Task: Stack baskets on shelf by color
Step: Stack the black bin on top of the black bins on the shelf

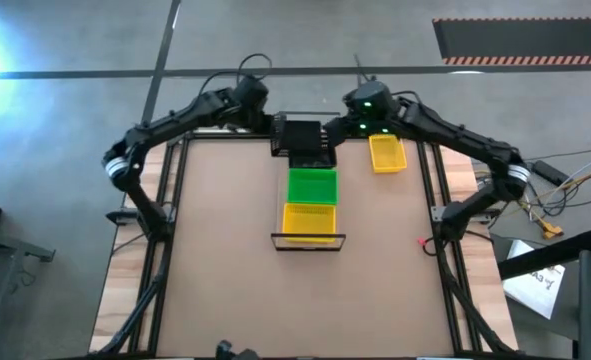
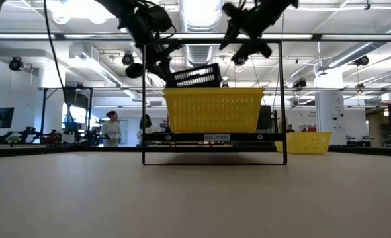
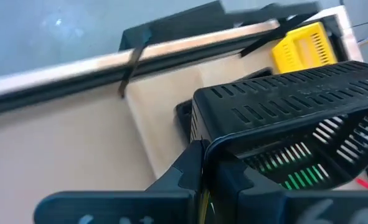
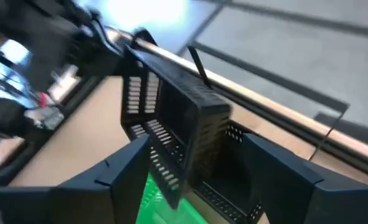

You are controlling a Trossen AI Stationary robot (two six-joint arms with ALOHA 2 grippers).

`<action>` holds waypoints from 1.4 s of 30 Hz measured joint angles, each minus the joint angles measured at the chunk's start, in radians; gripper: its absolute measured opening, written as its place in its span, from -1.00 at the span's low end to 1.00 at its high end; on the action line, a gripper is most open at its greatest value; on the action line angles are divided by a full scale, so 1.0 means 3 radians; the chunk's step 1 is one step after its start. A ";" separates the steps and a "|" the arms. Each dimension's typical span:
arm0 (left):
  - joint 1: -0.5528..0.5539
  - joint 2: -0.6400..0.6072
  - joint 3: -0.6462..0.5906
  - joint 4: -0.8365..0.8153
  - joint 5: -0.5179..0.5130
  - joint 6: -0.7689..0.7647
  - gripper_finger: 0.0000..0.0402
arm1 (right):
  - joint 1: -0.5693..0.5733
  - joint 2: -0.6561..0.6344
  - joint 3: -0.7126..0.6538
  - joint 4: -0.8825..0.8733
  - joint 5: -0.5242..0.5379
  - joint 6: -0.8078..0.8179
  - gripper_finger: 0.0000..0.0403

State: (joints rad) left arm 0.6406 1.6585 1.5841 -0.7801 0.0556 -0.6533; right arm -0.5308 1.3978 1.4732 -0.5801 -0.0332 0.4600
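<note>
Gripping a tilted black basket (image 3: 283, 112) by its rim above the shelf's (image 1: 308, 240) far end, left gripper (image 3: 202, 163) clamped shut. Right gripper (image 4: 196, 180) alongside, fingers spread apart, straddling it. Green stack (image 1: 312, 186) and yellow stack (image 1: 308, 221) lined up on shelf; lone yellow basket (image 1: 386, 153) on tabletop (image 1: 225, 230).

Both dark arms reach inward from the two sides toward the far middle of the bench, elbows bent outward. The left gripper (image 1: 273, 122) is closed, its fingers (image 3: 193, 163) clamped on the rim of a tilted black basket (image 3: 296, 106) held aloft. The right gripper (image 1: 347, 120) hangs close by on the other side, its fingers (image 4: 124, 177) spread wide apart, straddling that basket without gripping it.
</note>
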 joint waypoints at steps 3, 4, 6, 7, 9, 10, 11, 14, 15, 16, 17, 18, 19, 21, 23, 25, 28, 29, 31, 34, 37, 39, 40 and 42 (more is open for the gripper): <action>0.0001 0.0105 0.0174 0.0009 0.0013 0.0088 -1.00 | 0.0004 0.0291 0.0224 -0.0163 0.0038 0.0052 0.27; 0.0003 0.0126 0.0216 0.0019 0.0014 0.0128 -1.00 | 0.0004 0.0383 0.0322 -0.0261 0.0067 0.0050 0.27; 0.0003 0.0136 0.0238 0.0046 0.0012 0.0195 -1.00 | 0.0016 0.0555 0.0528 -0.0539 0.0237 0.0050 0.26; 0.0004 0.0134 0.0241 0.0050 0.0011 0.0201 -1.00 | 0.0025 0.0640 0.0629 -0.0701 0.0352 0.0044 0.24; 0.0004 0.0115 0.0240 0.0060 0.0006 0.0224 -1.00 | 0.0032 0.0799 0.0812 -0.0952 0.0521 -0.0015 0.18; 0.0004 0.0100 0.0235 0.0058 0.0003 0.0232 -1.00 | 0.0033 0.0870 0.0898 -0.1033 0.0535 -0.0043 0.13; 0.0004 0.0089 0.0234 0.0053 -0.0004 0.0229 -1.00 | 0.0033 0.0930 0.0979 -0.1100 0.0532 -0.0059 0.07; 0.0004 0.0070 0.0234 0.0065 -0.0016 0.0227 -1.00 | 0.0034 0.1070 0.1196 -0.1247 0.0512 -0.0087 -0.18; 0.0004 0.0067 0.0234 0.0069 -0.0015 0.0282 -0.99 | 0.0034 0.1113 0.1258 -0.1306 0.0507 -0.0096 -0.29; 0.0004 0.0066 0.0233 0.0069 -0.0012 0.0349 -0.96 | 0.0034 0.1161 0.1322 -0.1380 0.0490 -0.0105 -0.40; 0.0003 0.0061 0.0228 0.0073 -0.0001 0.0404 -0.92 | 0.0033 0.1205 0.1382 -0.1458 0.0466 -0.0112 -0.52; 0.0002 0.0054 0.0225 0.0074 0.0022 0.0455 -0.86 | 0.0033 0.1248 0.1437 -0.1539 0.0449 -0.0120 -0.64; -0.0001 0.0045 0.0224 0.0077 0.0043 0.0474 -0.80 | 0.0033 0.1286 0.1496 -0.1622 0.0443 -0.0130 -0.75; 0.0000 0.0018 0.0224 0.0075 0.0074 0.0539 -0.65 | 0.0032 0.1356 0.1619 -0.1800 0.0439 -0.0143 -0.90; 0.0003 -0.0021 0.0235 0.0092 0.0117 0.0695 -0.47 | 0.0025 0.1411 0.1725 -0.1992 0.0339 -0.0109 -0.92; 0.0004 -0.0081 0.0249 0.0105 0.0148 0.0857 -0.29 | 0.0013 0.1452 0.1789 -0.2140 0.0221 -0.0031 -0.94; 0.0013 -0.0205 0.0307 0.0152 0.0197 0.1111 -0.02 | -0.0025 0.1482 0.1817 -0.2321 0.0025 0.0011 -0.96; 0.0014 -0.0270 0.0312 0.0141 0.0197 0.1194 0.05 | -0.0053 0.1488 0.1833 -0.2333 -0.0070 0.0063 -0.96; 0.0018 -0.0373 0.0316 0.0138 0.0194 0.1370 0.16 | -0.0132 0.1508 0.1832 -0.2398 -0.0305 0.0100 -0.96; 0.0014 -0.0485 0.0316 0.0116 0.0194 0.1518 0.26 | -0.0250 0.1570 0.1813 -0.2390 -0.0333 0.0147 -0.96; 0.0013 -0.0560 0.0316 0.0115 0.0194 0.1589 0.28 | -0.0332 0.1660 0.1799 -0.2389 -0.0369 0.0262 -0.96; 0.0014 -0.0582 0.0316 0.0087 0.0189 0.1592 0.29 | -0.0377 0.1704 0.1799 -0.2383 -0.0445 0.0335 -0.96; 0.0015 -0.0588 0.0316 0.0075 0.0186 0.1592 0.29 | -0.0392 0.1724 0.1799 -0.2387 -0.0467 0.0364 -0.96; 0.0018 -0.0589 0.0316 0.0018 0.0184 0.1597 0.29 | -0.0419 0.1774 0.1799 -0.2389 -0.0493 0.0424 -0.96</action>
State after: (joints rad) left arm 0.6460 1.4818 1.6791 -0.7745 0.1108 -0.1744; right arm -0.6565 1.9299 2.0129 -1.2968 -0.1813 0.5872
